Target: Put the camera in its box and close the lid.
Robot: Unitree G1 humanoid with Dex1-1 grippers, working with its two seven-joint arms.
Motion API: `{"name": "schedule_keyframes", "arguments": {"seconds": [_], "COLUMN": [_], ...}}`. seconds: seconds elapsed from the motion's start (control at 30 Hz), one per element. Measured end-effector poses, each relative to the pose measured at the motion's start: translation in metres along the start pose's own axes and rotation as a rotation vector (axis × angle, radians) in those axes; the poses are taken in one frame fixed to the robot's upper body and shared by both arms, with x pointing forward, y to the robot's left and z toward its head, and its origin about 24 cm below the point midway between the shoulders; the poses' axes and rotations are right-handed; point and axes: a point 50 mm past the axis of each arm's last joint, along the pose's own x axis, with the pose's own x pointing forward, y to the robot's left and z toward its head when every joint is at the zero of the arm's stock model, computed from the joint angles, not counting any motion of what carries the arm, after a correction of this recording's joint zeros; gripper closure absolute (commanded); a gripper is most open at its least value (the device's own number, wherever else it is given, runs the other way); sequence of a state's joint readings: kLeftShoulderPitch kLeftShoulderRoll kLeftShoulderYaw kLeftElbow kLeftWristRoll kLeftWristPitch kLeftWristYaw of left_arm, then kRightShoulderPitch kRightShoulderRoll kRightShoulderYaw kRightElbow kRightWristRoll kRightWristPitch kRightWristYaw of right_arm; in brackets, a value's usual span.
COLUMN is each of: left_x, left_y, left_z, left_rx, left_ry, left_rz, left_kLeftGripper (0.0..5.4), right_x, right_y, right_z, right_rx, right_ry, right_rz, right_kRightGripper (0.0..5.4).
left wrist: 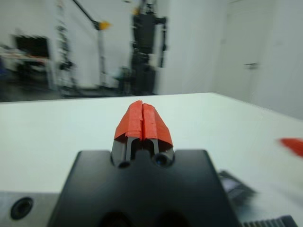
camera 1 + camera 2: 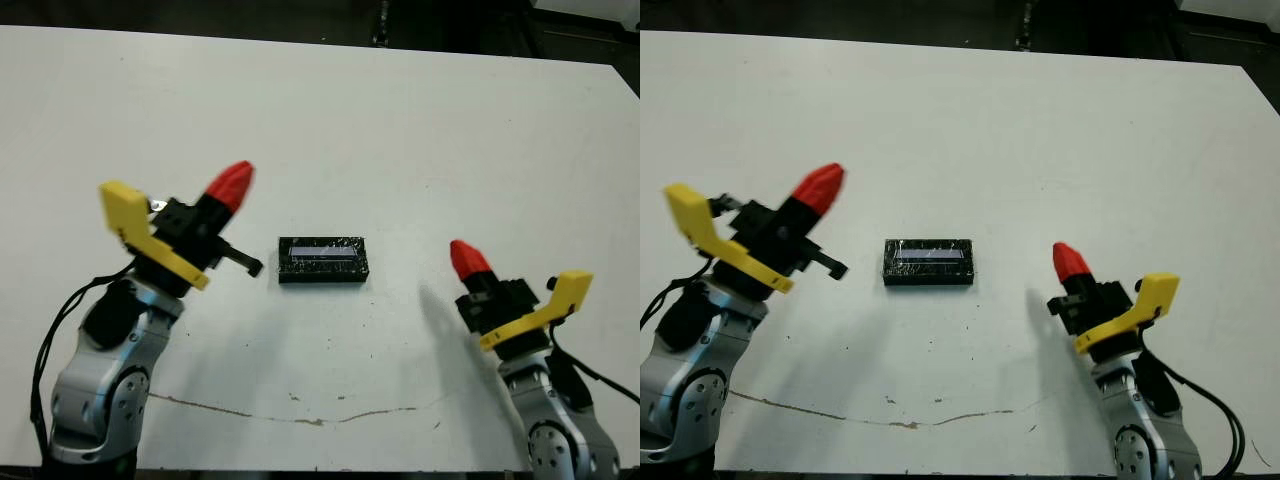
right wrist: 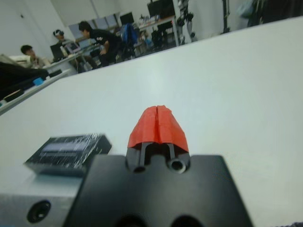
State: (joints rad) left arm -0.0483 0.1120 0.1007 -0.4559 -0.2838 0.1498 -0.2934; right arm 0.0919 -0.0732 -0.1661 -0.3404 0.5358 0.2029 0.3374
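**Box looks shut, both arms hanging back**

White surface (image 2: 400,130) takes up nearly everything, with a thin crack line running across the near edge and a blurry lab room behind it where a few people sit at desks in the right wrist view. Left gripper (image 2: 232,185) hovers raised off to the left of the middle, its fingers pressed together and holding nothing. Right gripper (image 2: 467,259) sits lower on the right side, fingers also closed on nothing.

Between them, well apart from both, lies the lid (image 2: 322,256), speckled black with its lilac strip facing up. It seems to sit squarely on top of the box; can't see any white walls, and the camera isn't visible, so presumably it's inside.

My read: the job is basically done. At most a gentle press down to check the lid is seated.
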Motion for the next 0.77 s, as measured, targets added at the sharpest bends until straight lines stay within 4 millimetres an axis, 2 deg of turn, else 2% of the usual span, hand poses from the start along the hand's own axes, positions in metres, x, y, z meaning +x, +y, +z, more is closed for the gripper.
{"name": "schedule_keyframes", "arguments": {"seconds": [0.17,0.33,0.47,0.77], "left_x": [-0.007,-0.019,-0.026,-0.025], "left_y": [0.014,0.014,0.011,0.008], "left_z": [-0.030,-0.053,-0.056,-0.054], "left_rx": [0.070,0.075,0.083,0.086], "left_ry": [0.030,0.060,0.043,0.012], "left_rz": [0.151,0.246,0.279,0.285], "left_kLeftGripper": [5.39,5.39,5.39,5.39], "right_x": [0.005,0.014,0.017,0.016], "right_y": [-0.001,0.002,0.008,0.012], "right_z": [0.016,0.032,0.030,0.019], "right_rx": [-0.038,-0.134,-0.136,-0.117], "right_ry": [-0.064,-0.152,-0.156,-0.122], "right_rz": [-0.051,-0.096,-0.107,-0.099], "right_kRightGripper": [5.40,5.40,5.40,5.40]}}
